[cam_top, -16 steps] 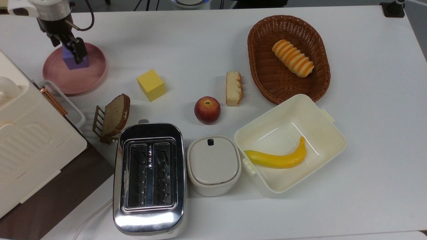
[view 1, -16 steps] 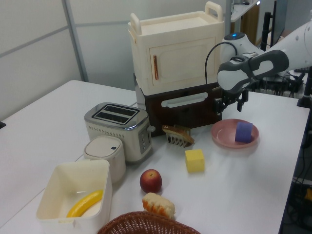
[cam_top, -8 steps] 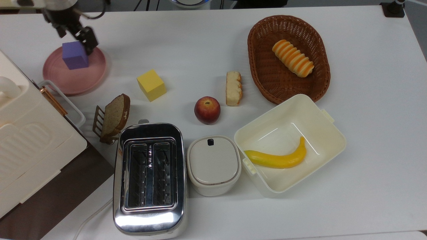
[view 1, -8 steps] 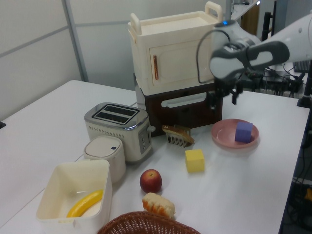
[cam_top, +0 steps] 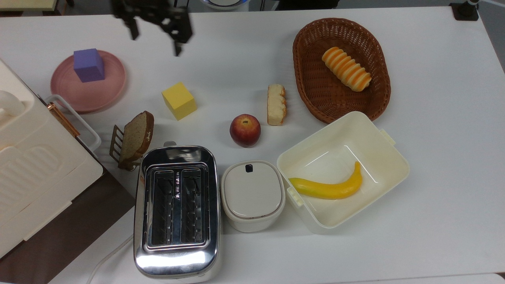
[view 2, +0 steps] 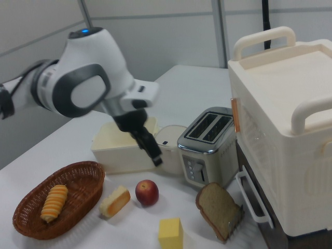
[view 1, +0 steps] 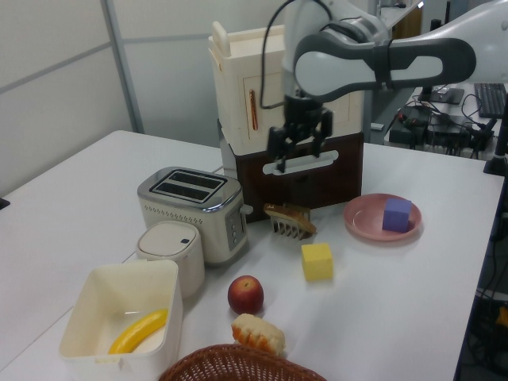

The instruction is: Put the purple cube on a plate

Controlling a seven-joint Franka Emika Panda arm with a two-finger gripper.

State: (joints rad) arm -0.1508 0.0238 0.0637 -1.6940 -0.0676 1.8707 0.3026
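Observation:
The purple cube (cam_top: 89,65) rests on the pink plate (cam_top: 92,94) at the top view's left, toward the plate's far side. In the left view the purple cube (view 1: 397,215) sits on the plate (view 1: 361,216) at the right. My gripper (cam_top: 156,36) hangs open and empty above the table's far edge, well off to the top view's right of the plate. In the left view the gripper (view 1: 300,157) is raised in front of the cream cabinet (view 1: 278,87). One dark finger (view 2: 151,149) points down in the right view, above the apple (view 2: 147,192).
A yellow cube (cam_top: 179,100), bread in a rack (cam_top: 136,136), an apple (cam_top: 245,130) and a cake slice (cam_top: 276,104) lie mid-table. Toaster (cam_top: 176,209), lidded pot (cam_top: 252,195) and banana box (cam_top: 394,157) line the front. The wicker basket (cam_top: 300,59) stands far right.
The gripper has let go of the purple cube, risen off the plate and swung toward the top view's right. The cube stays on the plate.

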